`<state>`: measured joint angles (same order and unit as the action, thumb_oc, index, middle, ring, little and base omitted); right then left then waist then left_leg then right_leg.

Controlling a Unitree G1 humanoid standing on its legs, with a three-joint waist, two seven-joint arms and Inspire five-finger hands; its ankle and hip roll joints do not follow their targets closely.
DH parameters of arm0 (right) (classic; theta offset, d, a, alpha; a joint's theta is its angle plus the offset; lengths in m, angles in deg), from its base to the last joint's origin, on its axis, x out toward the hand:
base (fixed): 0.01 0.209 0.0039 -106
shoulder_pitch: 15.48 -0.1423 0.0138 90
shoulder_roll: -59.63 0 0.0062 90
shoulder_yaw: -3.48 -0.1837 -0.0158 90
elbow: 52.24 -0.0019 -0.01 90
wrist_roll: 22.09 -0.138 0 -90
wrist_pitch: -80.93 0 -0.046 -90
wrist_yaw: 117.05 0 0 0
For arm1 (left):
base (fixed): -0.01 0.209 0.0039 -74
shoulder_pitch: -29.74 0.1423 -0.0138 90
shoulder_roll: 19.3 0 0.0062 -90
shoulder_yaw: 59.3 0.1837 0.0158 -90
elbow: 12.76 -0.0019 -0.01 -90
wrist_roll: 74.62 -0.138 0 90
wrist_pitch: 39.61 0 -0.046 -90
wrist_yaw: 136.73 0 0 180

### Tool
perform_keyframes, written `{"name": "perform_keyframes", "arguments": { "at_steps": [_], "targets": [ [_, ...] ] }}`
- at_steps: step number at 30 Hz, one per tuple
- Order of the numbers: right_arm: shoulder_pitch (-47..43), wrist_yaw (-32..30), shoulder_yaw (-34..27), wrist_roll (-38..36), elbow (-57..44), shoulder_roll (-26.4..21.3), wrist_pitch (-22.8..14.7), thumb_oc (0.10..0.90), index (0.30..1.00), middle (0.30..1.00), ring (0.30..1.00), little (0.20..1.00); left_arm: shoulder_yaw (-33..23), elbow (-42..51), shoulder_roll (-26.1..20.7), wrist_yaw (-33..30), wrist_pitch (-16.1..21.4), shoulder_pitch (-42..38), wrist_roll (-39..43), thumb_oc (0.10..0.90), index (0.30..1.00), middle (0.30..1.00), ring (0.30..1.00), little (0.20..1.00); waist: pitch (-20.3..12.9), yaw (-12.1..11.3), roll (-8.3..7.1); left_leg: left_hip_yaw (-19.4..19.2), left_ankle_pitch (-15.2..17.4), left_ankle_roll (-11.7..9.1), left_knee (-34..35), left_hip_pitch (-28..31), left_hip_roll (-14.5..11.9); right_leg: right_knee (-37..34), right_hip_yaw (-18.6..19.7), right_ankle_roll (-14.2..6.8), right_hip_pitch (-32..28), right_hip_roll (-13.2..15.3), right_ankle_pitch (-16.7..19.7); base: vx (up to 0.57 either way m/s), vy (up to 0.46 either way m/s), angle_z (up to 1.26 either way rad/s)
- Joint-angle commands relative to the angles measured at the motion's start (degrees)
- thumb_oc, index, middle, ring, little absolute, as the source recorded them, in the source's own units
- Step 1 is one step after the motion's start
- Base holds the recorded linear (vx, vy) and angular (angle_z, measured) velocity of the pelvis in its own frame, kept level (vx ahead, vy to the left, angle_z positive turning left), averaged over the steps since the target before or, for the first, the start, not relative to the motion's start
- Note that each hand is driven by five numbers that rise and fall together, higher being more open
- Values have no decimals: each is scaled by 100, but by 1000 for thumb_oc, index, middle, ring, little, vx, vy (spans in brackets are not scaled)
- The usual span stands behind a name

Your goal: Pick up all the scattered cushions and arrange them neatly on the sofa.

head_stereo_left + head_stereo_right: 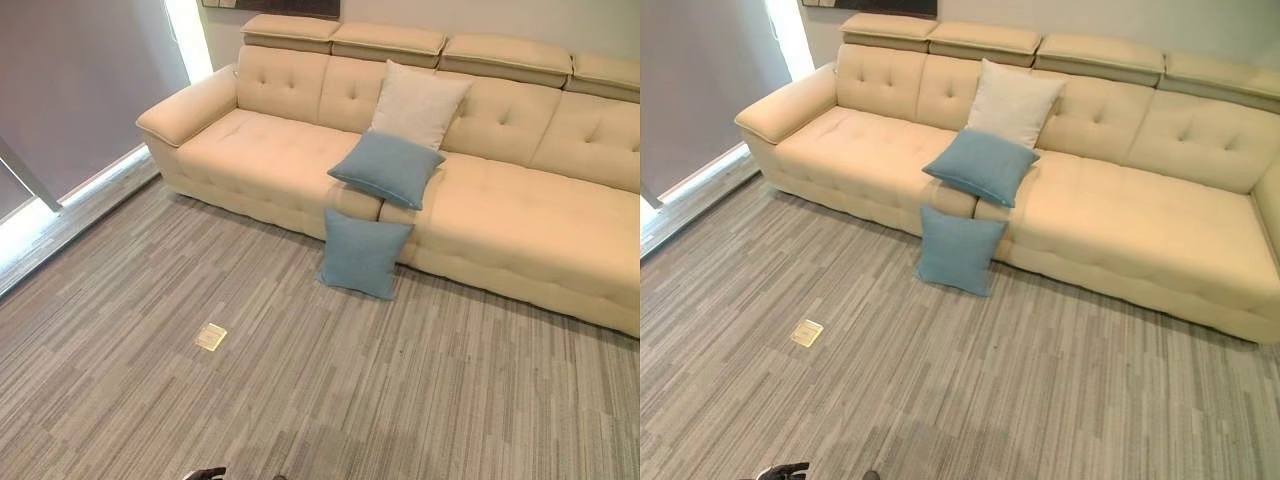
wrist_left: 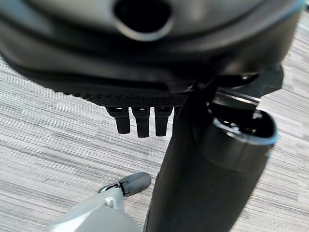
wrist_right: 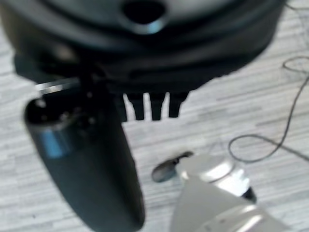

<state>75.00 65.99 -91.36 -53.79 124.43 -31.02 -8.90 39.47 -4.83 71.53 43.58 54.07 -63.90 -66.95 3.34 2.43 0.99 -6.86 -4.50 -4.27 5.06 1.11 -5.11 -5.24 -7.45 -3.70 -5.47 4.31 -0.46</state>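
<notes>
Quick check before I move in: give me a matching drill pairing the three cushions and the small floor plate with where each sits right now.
1. white cushion
2. upper blue cushion
3. lower blue cushion
4. floor plate

A. on the floor, leaning on the sofa front
B. flat in the carpet, away from the sofa
C. upright against the backrest
D. lying on the seat, at its front edge

Pairs: 1-C, 2-D, 3-A, 4-B

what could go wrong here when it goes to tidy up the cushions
1. The blue cushion on the seat lies tilted with a corner over the front edge of the sofa, right above the blue cushion on the floor; a bump while lifting the lower one might knock it off.
2. Both the left hand and the right hand hang open over the carpet, so the robot probably needs to approach and bend, possibly brushing the sofa front.
</notes>
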Motion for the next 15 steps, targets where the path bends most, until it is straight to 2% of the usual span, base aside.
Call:
{"name": "perform_keyframes", "arguments": {
  "at_steps": [1,8,13,15],
  "targets": [
    [-101,-137,147,102,42,52,-83,800,900,900,900,900,7,-318,-68,-123,87,-276,-160,800,900,900,900,900,-55,-2,-2,108,207,-116,-6,-3,-226,24,8,-381,155,282,-256,18,-24,-6],
    [-260,-169,294,157,-255,45,-120,800,900,900,900,900,57,-252,-15,-166,111,-342,25,800,900,900,900,900,-9,40,32,70,196,-178,-6,26,-311,30,47,-334,115,226,-296,61,-77,-3],
    [-311,-207,415,304,-393,-21,-156,800,900,900,900,900,242,-117,4,-195,147,-420,-40,800,900,900,900,900,146,101,112,82,162,-223,-6,97,-413,418,71,-240,252,161,-476,38,-109,0],
    [-306,-195,514,447,-404,-60,-164,800,900,900,900,900,366,-69,-5,-198,174,-438,-162,800,900,900,900,900,234,124,130,89,251,-261,-327,45,-502,597,128,-151,324,102,-601,41,-123,-4]
  ]
}}
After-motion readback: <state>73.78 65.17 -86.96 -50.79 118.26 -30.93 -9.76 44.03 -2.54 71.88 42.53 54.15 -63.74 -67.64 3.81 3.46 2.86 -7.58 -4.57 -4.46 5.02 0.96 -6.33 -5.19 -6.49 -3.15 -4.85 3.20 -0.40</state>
